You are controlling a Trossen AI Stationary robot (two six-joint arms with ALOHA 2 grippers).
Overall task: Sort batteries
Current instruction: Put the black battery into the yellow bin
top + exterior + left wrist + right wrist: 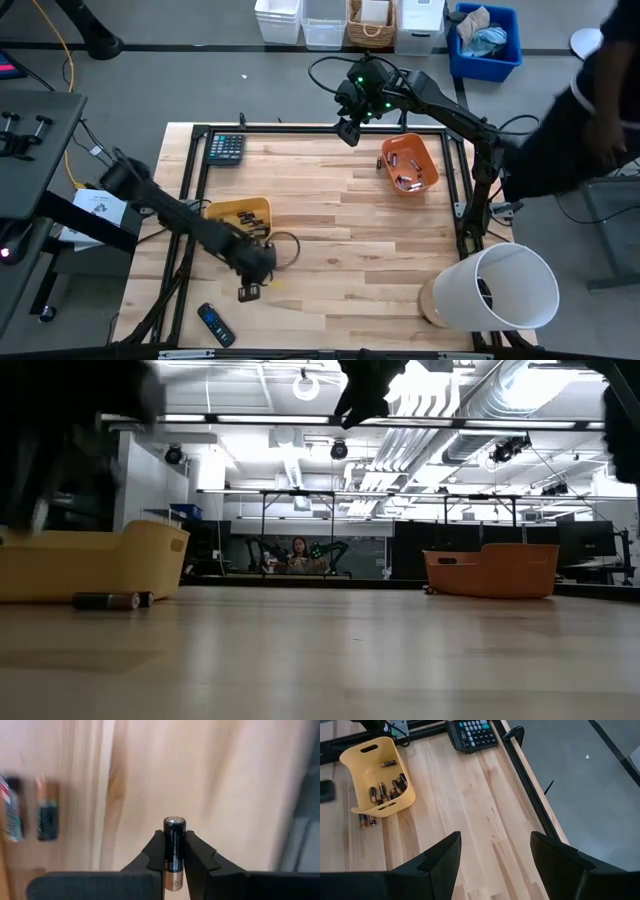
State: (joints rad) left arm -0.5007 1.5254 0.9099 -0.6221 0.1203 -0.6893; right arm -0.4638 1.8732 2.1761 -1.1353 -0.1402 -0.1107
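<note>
1. Black-and-copper battery (174,851), upright, pinched between the two dark fingers (150,857) of the left gripper (250,291); silvery cap standing just above the fingertips, coppery band low between them.
2. Bare pale wood of the table (225,795) directly beyond those closed-in jaws; held above the boards, near the table's front edge in the high view.
3. Two loose batteries (30,810) lying side by side on the wood, off to one side of the left jaws and apart from them; seen in the low view as dark cells (112,600) just in front of the yellow bin.
4. Yellow bin (240,212) just behind the left gripper, holding several more batteries (387,790); same bin at far range ahead of the right jaws in the right wrist view.
5. Black remote control (215,325) near the front edge, to the side of the left gripper.
6. Right gripper (349,130) raised over the table's far edge, well apart from the left; fingers (440,857) spread wide, nothing between them, only bare boards below.
7. Orange bin (409,165) just beside the right gripper, with batteries inside.
8. Dark calculator (226,148) at the far corner, beyond the right jaws in the wrist view.
9. White cylindrical container (500,290) at the front corner on the right arm's side.
</note>
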